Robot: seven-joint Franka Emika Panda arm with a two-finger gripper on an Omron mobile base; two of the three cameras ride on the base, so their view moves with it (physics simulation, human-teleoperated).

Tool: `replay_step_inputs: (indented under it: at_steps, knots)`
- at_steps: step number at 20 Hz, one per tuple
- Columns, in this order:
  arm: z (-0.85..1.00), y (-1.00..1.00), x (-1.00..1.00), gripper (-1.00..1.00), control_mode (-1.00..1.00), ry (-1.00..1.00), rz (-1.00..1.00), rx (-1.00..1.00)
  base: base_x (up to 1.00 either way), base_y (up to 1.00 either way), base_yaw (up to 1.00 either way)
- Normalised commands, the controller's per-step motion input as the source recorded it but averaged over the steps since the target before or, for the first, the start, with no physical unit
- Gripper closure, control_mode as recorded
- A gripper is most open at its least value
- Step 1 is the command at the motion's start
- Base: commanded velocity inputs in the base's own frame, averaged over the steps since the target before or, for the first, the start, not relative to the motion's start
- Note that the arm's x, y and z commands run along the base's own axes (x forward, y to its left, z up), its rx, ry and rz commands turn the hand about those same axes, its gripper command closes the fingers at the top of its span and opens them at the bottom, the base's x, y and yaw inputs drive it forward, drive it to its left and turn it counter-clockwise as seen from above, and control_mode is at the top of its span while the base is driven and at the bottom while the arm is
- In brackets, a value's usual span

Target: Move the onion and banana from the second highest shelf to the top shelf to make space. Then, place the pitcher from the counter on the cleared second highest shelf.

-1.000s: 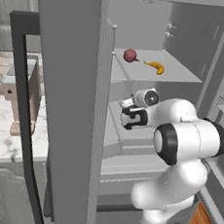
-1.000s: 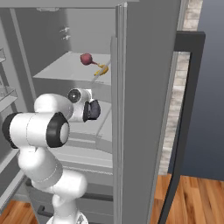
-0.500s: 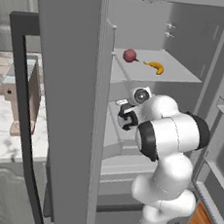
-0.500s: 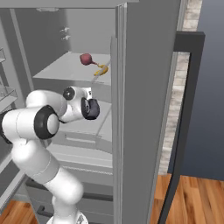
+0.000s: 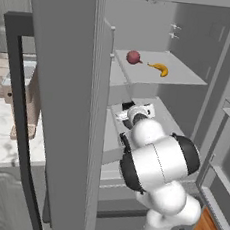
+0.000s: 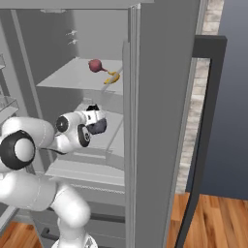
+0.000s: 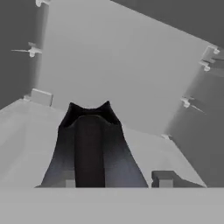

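Hand (image 7: pixel 113 179) fingers stand either side of the pitcher (image 7: pixel 89 148); whether they pinch it, I cannot tell. Pitcher sits on the second highest shelf (image 5: pixel 159 116); onion (image 5: pixel 133 57) and banana (image 5: pixel 160 68) lie above.

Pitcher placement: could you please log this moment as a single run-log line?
onion, banana: on top shelf | pitcher: on second highest shelf | gripper: open, at pitcher
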Motion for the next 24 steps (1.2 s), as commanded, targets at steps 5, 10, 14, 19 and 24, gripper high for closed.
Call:
replay_step_inputs:
  at_steps: [5, 10, 14, 19, 24]
  knots:
    - [0.04, -0.9, -0.53, -1.0, -1.0, 0.0, -0.02, 0.07, 0.0, 0.0, 0.0]
    - [0.46, -0.78, -0.54, -1.0, -1.0, 0.0, 0.0, 0.13, 0.0, 0.0, 0.0]
    - [0.26, -0.42, -0.88, -1.0, -1.0, 0.0, 0.0, 0.09, 0.0, 0.0, 0.0]
    - [0.24, -0.27, -0.83, -1.0, -1.0, 0.0, 0.0, 0.07, 0.0, 0.0, 0.0]
    - [0.17, -0.06, -0.98, -1.0, -1.0, 0.0, 0.0, 0.02, 0.0, 0.0, 0.0]
